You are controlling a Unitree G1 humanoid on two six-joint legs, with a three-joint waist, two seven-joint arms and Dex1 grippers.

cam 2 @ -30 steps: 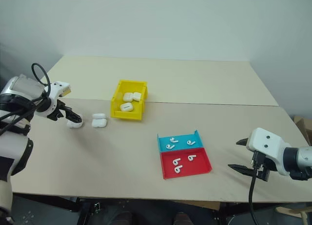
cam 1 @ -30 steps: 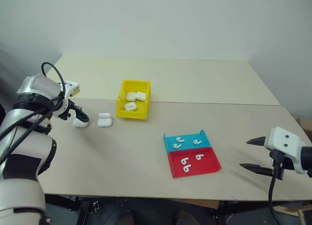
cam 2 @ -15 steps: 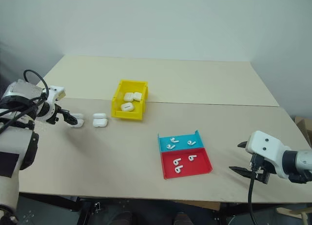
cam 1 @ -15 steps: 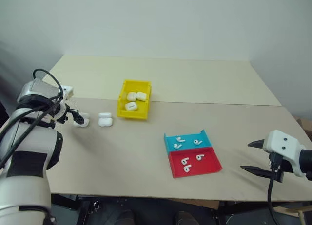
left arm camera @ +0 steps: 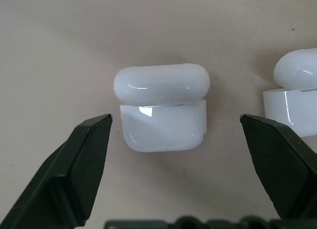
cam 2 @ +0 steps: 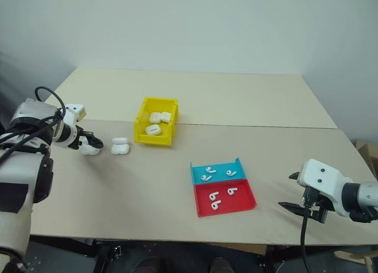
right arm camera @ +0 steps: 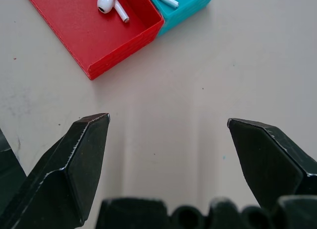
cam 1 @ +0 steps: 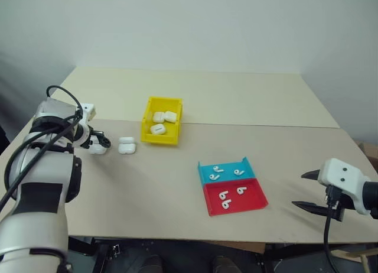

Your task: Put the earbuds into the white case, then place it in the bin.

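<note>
My left gripper (cam 1: 98, 144) is open at the table's left, its fingers either side of a white case (left arm camera: 162, 107) that rests on the table, not touching it. A second white case (cam 1: 126, 145) lies just to its right. The yellow bin (cam 1: 159, 139) behind them holds three more cases. Several earbuds (cam 1: 227, 171) lie in the blue tray (cam 1: 204, 169) and the red tray (cam 1: 254, 203). My right gripper (cam 1: 300, 190) hangs open over bare table at the right of the trays, holding nothing.
The blue and red trays sit one behind the other right of centre. A seam runs across the table (cam 1: 248, 101) under the bin. The table's left edge is close to my left gripper.
My left wrist has rolled and the forearm has swung in, with the gripper sinking slightly over the leftmost case. The right gripper has stayed put.
</note>
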